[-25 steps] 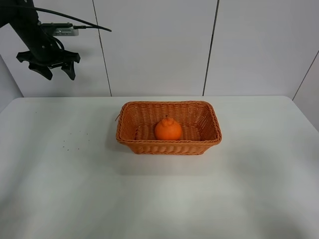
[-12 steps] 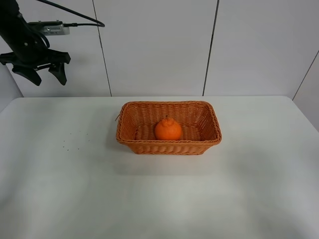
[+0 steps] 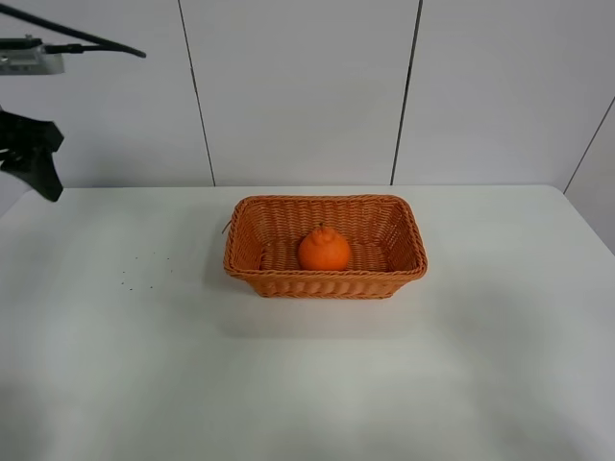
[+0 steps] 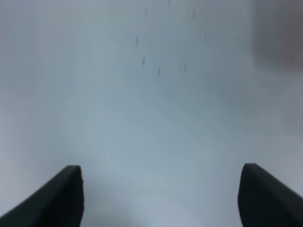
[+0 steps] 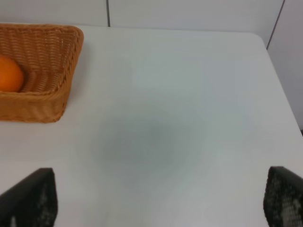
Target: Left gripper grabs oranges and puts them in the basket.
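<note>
- White table (image 3: 288, 384) fills the lower part of the exterior high view, with pale wall panels (image 3: 298, 86) behind it split by 3 dark vertical seams.
- At the table's middle sits the basket (image 3: 325, 282), a woven orange-brown rectangle with flared sides.
- Inside the basket rests the orange (image 3: 324, 249), knob upward, close to the near wall and about midway along its length.
- From the basket, a scatter of tiny dark specks (image 3: 144, 271) lies on the table toward 9 o'clock, well apart from it.
- Far out at 10 o'clock from the basket, the left gripper (image 3: 29, 158) hangs at the view's edge above the table's far corner, only partly in frame.
- Its wrist camera shows 2 dark fingertips (image 4: 57, 198) spread wide with bare table between them and nothing held; the specks appear blurred ahead of them.
- Right gripper (image 5: 156, 203) shows in its own wrist view as 2 dark finger ends set wide apart over bare table, holding nothing, with the basket's corner and the orange beyond them.
</note>
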Tool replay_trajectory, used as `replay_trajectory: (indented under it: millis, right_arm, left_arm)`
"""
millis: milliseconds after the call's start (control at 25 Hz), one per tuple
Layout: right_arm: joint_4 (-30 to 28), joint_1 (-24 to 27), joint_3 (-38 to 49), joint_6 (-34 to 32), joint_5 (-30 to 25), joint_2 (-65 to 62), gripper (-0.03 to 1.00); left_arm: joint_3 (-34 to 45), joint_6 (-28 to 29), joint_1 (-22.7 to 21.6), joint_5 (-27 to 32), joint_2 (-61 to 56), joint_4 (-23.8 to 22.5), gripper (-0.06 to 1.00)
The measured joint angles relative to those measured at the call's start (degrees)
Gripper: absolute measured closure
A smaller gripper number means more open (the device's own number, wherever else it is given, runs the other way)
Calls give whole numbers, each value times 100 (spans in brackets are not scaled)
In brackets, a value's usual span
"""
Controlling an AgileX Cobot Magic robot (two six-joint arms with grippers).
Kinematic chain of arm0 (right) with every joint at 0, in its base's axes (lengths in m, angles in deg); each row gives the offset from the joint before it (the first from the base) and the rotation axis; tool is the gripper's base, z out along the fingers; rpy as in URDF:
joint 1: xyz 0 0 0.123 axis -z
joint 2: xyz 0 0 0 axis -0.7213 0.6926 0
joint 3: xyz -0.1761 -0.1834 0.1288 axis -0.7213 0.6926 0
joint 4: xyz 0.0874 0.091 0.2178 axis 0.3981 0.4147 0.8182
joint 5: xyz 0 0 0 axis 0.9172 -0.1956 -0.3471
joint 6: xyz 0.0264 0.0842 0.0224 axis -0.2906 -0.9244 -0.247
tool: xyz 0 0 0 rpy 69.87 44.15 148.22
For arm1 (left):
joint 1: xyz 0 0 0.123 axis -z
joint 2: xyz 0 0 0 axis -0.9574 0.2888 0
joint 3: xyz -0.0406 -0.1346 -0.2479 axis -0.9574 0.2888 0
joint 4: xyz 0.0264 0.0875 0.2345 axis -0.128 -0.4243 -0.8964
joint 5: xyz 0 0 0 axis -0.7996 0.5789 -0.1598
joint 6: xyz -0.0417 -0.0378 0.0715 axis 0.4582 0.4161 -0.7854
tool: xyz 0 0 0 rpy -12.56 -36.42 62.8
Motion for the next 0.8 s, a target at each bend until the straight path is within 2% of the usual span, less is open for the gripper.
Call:
replay_trajectory:
  millis: [360, 480, 600, 800]
  right_arm:
    - [0, 0, 0, 0, 0, 0, 27]
    - [0, 0, 0, 0, 0, 0, 27]
    - [0, 0, 0, 0, 0, 0, 27]
    - [0, 0, 0, 0, 0, 0, 27]
  left_arm:
    - [2734, 66, 0, -8, -2813, 0, 16]
    - [3593, 66, 0, -216, -3871, 0, 16]
    - [4229, 66, 0, -567, -4839, 0, 16]
    - [4794, 66, 0, -664, -6149, 0, 16]
